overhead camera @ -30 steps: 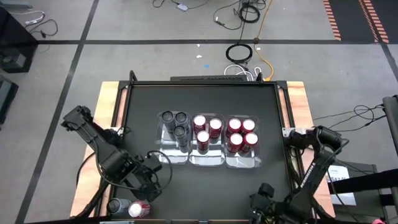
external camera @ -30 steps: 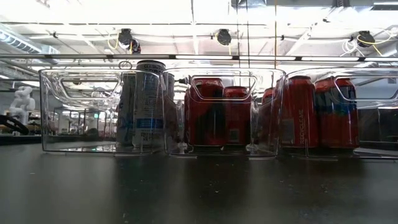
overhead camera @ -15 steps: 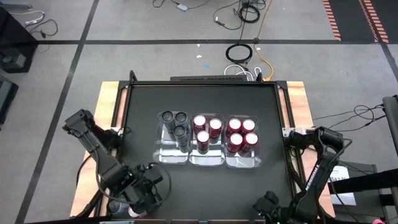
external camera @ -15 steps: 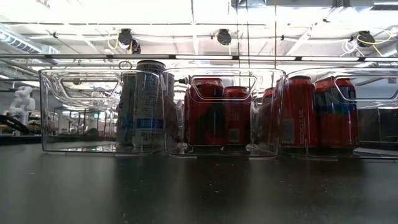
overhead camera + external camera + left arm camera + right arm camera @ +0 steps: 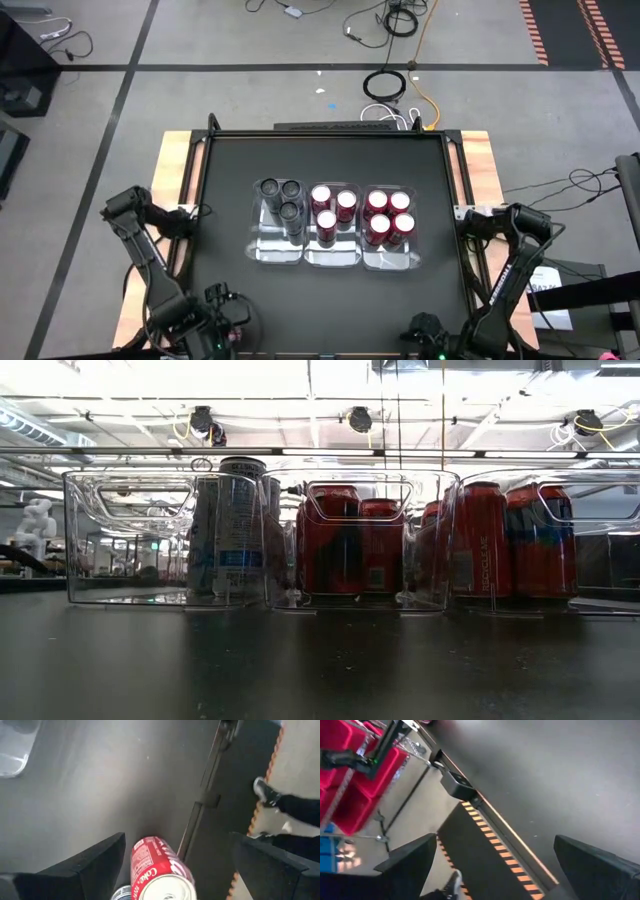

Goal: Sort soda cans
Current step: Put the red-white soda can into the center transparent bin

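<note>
Left gripper [image 5: 172, 865] is at the desk's [image 5: 230, 180] near-left corner, fingers [image 5: 87, 862] spread wide, holding nothing. A red soda can [image 5: 160, 870] sits below those fingers, closer to one than the other; it doesn't touch them. A sliver of a silver can [image 5: 121, 893] shows just beside it. Right gripper [image 5: 492, 865] parked at the near edge on the right, fingers wide, nothing between them, well apart from any can. Rest of the cans are mid-desk in three clear trays [image 5: 335, 255] side by side: grey cans [image 5: 283, 197] in the left tray, red cans [image 5: 362, 214] in the middle and right ones, all upright. A person's shoe [image 5: 266, 793] shows on the floor beside the desk.
</note>
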### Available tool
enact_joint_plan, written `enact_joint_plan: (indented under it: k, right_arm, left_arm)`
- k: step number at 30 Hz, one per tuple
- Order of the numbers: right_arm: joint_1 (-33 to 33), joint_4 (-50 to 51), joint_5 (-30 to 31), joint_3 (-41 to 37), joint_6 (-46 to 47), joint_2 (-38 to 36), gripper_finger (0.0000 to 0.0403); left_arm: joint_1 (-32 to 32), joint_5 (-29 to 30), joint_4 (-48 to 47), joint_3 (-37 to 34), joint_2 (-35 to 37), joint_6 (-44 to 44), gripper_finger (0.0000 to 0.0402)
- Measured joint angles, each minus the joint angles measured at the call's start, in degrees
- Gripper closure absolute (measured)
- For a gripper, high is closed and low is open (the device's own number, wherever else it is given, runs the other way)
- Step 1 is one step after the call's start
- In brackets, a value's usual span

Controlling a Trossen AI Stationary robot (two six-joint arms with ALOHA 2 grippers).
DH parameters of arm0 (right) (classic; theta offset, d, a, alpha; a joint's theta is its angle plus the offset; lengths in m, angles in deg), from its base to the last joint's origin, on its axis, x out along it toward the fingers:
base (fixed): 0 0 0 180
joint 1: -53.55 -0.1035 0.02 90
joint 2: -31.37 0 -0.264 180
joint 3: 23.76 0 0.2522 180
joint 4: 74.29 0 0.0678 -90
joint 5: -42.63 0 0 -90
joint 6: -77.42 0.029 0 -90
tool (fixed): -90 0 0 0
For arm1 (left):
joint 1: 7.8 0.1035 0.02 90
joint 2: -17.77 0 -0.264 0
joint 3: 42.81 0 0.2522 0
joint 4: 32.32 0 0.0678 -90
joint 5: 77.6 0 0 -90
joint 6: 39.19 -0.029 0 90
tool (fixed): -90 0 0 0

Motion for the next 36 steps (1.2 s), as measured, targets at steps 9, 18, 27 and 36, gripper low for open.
enact_joint_plan:
  k: [9, 18, 27, 36]
  right_arm:
    - [0.02, -1.11, 0.06, 0.0, 5.09, 0.0, 0.0007]
    - [0.35, -1.08, 0.04, 0.0, 5.58, 0.0, 0.0007]
    - [0.39, -0.96, 0.04, 0.0, 5.02, 0.0, 0.0007]
    - [0.39, -0.98, 0.02, 0.0, 3.97, -0.02, 0.0007]
  left_arm:
    - [-2.84, -1.85, 0.26, -1.56, -4.11, -2.27, 0.0043]
    - [-3.61, -4.94, 0.19, -1.56, -8.68, -4.16, 0.0043]
    - [-3.59, -9.46, 0.04, -1.56, -13.25, -5.86, 0.0043]
    - [-3.61, -11.19, 0.06, -1.56, -14.69, -6.86, 0.0043]
